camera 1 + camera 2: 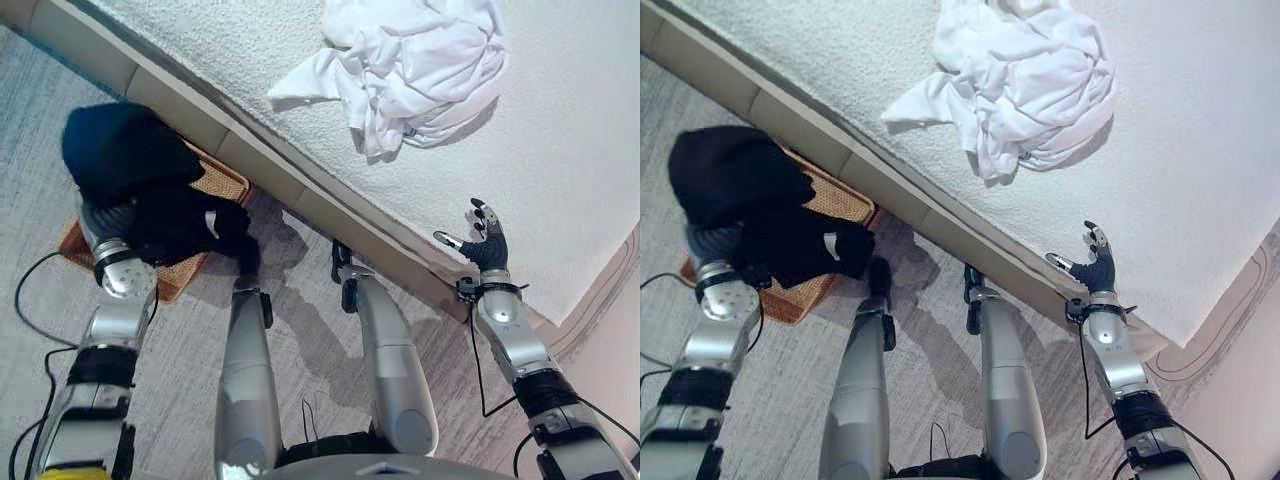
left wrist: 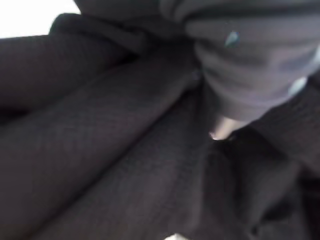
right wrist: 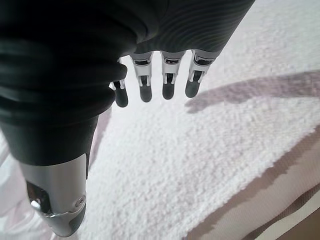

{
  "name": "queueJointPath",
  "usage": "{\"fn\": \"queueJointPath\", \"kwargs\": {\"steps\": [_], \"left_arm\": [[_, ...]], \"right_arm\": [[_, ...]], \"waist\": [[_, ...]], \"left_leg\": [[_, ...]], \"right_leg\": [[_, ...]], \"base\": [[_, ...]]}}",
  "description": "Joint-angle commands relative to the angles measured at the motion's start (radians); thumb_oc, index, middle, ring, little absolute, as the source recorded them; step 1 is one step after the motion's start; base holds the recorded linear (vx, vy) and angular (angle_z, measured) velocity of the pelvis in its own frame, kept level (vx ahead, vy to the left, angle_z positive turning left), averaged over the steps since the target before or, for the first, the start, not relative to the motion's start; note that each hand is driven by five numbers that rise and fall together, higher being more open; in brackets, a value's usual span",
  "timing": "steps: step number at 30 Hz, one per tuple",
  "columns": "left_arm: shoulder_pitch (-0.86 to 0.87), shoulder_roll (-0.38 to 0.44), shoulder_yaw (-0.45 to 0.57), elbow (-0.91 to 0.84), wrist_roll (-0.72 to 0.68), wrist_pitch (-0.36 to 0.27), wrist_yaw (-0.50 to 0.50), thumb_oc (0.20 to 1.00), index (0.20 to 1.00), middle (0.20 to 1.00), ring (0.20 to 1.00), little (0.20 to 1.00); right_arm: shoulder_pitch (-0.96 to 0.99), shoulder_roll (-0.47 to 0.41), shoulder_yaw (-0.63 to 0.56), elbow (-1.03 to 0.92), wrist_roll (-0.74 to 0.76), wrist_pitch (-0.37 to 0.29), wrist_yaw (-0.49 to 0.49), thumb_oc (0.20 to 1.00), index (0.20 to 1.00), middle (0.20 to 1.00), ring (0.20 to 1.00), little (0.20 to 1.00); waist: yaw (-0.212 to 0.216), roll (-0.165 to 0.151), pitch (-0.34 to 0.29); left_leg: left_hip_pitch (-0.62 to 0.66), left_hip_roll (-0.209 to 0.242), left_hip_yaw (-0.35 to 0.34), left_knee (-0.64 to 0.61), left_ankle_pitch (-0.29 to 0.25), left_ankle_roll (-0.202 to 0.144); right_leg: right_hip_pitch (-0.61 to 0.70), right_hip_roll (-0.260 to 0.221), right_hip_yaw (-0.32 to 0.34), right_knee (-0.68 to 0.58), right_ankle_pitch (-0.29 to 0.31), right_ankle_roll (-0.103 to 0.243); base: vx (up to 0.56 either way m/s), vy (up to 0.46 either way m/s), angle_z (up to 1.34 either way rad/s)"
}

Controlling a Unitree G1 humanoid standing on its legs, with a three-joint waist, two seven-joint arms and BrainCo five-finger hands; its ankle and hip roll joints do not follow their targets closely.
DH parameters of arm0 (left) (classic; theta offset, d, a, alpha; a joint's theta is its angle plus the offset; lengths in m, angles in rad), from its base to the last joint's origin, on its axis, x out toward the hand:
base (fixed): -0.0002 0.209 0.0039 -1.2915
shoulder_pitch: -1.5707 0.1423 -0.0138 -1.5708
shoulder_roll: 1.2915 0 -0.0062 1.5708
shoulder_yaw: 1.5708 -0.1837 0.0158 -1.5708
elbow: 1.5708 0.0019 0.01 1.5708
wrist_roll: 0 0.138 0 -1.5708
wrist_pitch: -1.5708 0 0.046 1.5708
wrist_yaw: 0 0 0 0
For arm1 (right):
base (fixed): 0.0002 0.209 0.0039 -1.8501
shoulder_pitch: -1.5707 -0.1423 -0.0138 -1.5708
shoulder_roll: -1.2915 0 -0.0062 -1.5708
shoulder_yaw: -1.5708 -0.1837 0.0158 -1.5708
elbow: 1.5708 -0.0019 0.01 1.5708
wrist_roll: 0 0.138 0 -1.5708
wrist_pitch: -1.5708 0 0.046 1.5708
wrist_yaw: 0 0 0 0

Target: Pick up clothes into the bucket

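Observation:
A black garment is bunched over my left hand and drapes down onto a brown woven basket on the floor beside the bed. In the left wrist view, dark cloth lies right against the camera. A crumpled pile of white clothes lies on the bed's white cover. My right hand hovers open over the near edge of the bed, well short of the white pile and holding nothing. Its fingers hang straight above the cover.
The bed's beige side board runs diagonally between the floor and the cover. The basket sits close against it. Grey wood-grain floor stretches to the left of the basket.

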Motion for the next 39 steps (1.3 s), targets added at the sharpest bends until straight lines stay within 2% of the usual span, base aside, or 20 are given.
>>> {"fn": "queueJointPath", "kwargs": {"steps": [1,2,3,4,5,6,7,13,17,22,27,28,29,33,36,39], "left_arm": [[0.047,0.012,0.119,-0.086,0.023,-0.067,0.087,0.2,0.2,0.2,0.2,0.2],[0.092,0.009,0.16,-0.129,0.036,-0.072,0.1,0.2,0.2,0.2,0.2,0.2],[0.097,0.008,0.161,-0.13,0.037,-0.07,0.099,0.2,0.2,0.2,0.2,0.2],[0.136,0.004,0.198,-0.17,0.04,-0.083,0.11,0.2,0.2,0.2,0.2,0.2],[0.14,0.003,0.198,-0.17,0.041,-0.082,0.109,0.2,0.2,0.2,0.2,0.2],[0.169,0.004,0.225,-0.197,0.048,-0.088,0.113,0.2,0.2,0.2,0.2,0.2],[0.197,-0.007,0.248,-0.234,0.043,-0.105,0.113,0.2,0.2,0.2,0.2,0.2],[0.238,-0.008,0.279,-0.321,0.096,-0.122,0.129,0.2,0.2,0.2,0.2,0.2],[0.227,0.007,0.257,-0.304,0.125,-0.111,0.117,0.2,0.2,0.2,0.2,0.2],[0.165,0.041,0.179,-0.2,0.099,-0.088,0.052,0.2,0.2,0.2,0.2,0.2],[0.099,0.08,0.131,-0.126,0.119,-0.067,0.033,0.2,0.2,0.2,0.2,0.2],[0.023,0.134,0.07,0.001,0.176,-0.038,0.014,0.2,0.2,0.2,0.2,0.2],[-0.006,0.142,0.045,0.049,0.179,-0.033,0.013,0.2,0.2,0.2,0.2,0.2],[-0.071,0.178,-0.026,0.151,0.22,-0.009,0.004,0.2,0.2,0.2,0.2,0.2],[-0.141,0.242,-0.127,0.271,0.35,0.048,-0.004,0.2,0.2,0.2,0.2,0.2],[-0.153,0.233,-0.15,0.301,0.361,0.058,-0.012,0.2,0.2,0.2,0.2,0.2]], "right_arm": [[0.048,-0.038,-0.045,-0.033,-0.028,-0.043,-0.022,1.0,1.0,1.0,1.0,1.0],[0.055,-0.038,-0.055,-0.035,-0.031,-0.044,-0.017,1.0,1.0,1.0,1.0,1.0],[0.057,-0.038,-0.052,-0.034,-0.031,-0.043,-0.017,1.0,1.0,1.0,1.0,1.0],[0.065,-0.038,-0.061,-0.033,-0.035,-0.044,-0.015,1.0,1.0,1.0,1.0,1.0],[0.067,-0.038,-0.058,-0.032,-0.036,-0.043,-0.015,1.0,1.0,1.0,1.0,1.0],[0.074,-0.037,-0.062,-0.03,-0.038,-0.041,-0.013,1.0,1.0,1.0,1.0,1.0],[0.077,-0.037,-0.068,-0.023,-0.041,-0.041,-0.01,1.0,1.0,1.0,1.0,1.0],[0.081,-0.039,-0.069,0.0,-0.049,-0.044,-0.006,1.0,1.0,1.0,1.0,1.0],[0.07,-0.043,-0.062,-0.002,-0.05,-0.052,0.001,1.0,1.0,1.0,1.0,1.0],[0.042,-0.048,-0.042,-0.012,-0.056,-0.054,0.005,1.0,1.0,1.0,1.0,1.0],[0.029,-0.047,-0.043,-0.008,-0.057,-0.054,0.001,1.0,1.0,1.0,1.0,1.0],[0.017,-0.048,-0.035,-0.004,-0.058,-0.059,-0.003,1.0,1.0,1.0,1.0,1.0],[0.012,-0.046,-0.032,-0.005,-0.059,-0.062,-0.005,1.0,1.0,1.0,1.0,1.0],[-0.002,-0.044,-0.025,-0.011,-0.058,-0.071,-0.015,1.0,1.0,1.0,1.0,1.0],[-0.023,-0.048,-0.009,-0.029,-0.053,-0.089,-0.022,1.0,1.0,1.0,1.0,1.0],[-0.028,-0.046,-0.011,-0.042,-0.047,-0.096,-0.026,1.0,1.0,1.0,1.0,1.0]], "waist": [[0.004,0.047,-0.019],[0.013,0.054,-0.019],[0.013,0.055,-0.019],[0.021,0.062,-0.019],[0.021,0.063,-0.019],[0.027,0.069,-0.019],[0.033,0.075,-0.019],[0.048,0.093,-0.019],[0.052,0.097,-0.019],[0.041,0.089,-0.019],[0.034,0.082,-0.019],[0.019,0.072,-0.019],[0.017,0.068,-0.019],[0.007,0.06,-0.019],[-0.009,0.049,-0.019],[-0.012,0.044,-0.019]], "left_leg": [[-0.037,-0.047,0.0,0.022,-0.033,0.043],[-0.049,-0.051,0.004,0.005,0.0,0.045],[-0.028,-0.049,-0.002,0.009,-0.03,0.043],[-0.04,-0.053,0.002,-0.006,0.003,0.044],[-0.02,-0.051,-0.004,-0.002,-0.026,0.042],[-0.017,-0.053,-0.005,-0.006,-0.024,0.041],[-0.029,-0.056,0.002,-0.018,0.008,0.043],[-0.007,-0.061,-0.006,-0.047,0.019,0.041],[0.006,-0.062,-0.009,-0.063,0.027,0.039],[-0.001,-0.057,-0.008,-0.072,0.038,0.037],[-0.007,-0.055,-0.01,-0.078,0.044,0.036],[-0.013,-0.051,-0.009,-0.081,0.05,0.035],[-0.016,-0.05,-0.008,-0.08,0.051,0.034],[-0.027,-0.045,-0.008,-0.074,0.052,0.034],[-0.042,-0.039,-0.005,-0.062,0.05,0.034],[-0.046,-0.037,-0.001,-0.06,0.051,0.034]], "right_leg": [[0.038,-0.025,-0.004,-0.111,0.032,0.056],[0.027,-0.031,-0.01,-0.126,0.061,0.05],[0.045,-0.027,-0.004,-0.118,0.034,0.056],[0.034,-0.034,-0.011,-0.133,0.064,0.05],[0.052,-0.03,-0.005,-0.125,0.037,0.056],[0.055,-0.031,-0.005,-0.127,0.038,0.057],[0.048,-0.038,-0.014,-0.142,0.066,0.051],[0.068,-0.045,-0.021,-0.155,0.068,0.052],[0.076,-0.049,-0.027,-0.162,0.071,0.053],[0.073,-0.047,-0.03,-0.17,0.077,0.054],[0.067,-0.045,-0.032,-0.172,0.077,0.055],[0.059,-0.043,-0.033,-0.171,0.079,0.055],[0.057,-0.043,-0.034,-0.171,0.08,0.056],[0.048,-0.042,-0.034,-0.168,0.08,0.057],[0.031,-0.039,-0.029,-0.162,0.083,0.058],[0.027,-0.037,-0.028,-0.162,0.085,0.06]], "base": [[0.0,-0.011,0.06],[0.0,-0.011,0.1],[-0.07,0.004,0.12],[0.08,-0.014,0.08],[0.01,-0.004,0.05],[0.0,0.0,0.0],[-0.07,0.004,0.04],[-0.01,0.0,0.05],[0.0,-0.004,0.03],[0.0,0.0,0.0],[0.0,-0.002,0.01],[0.0,0.0,0.0],[0.0,0.0,0.0],[0.0,0.0,0.0],[0.0,0.0,0.0],[0.0,0.006,-0.02]]}}
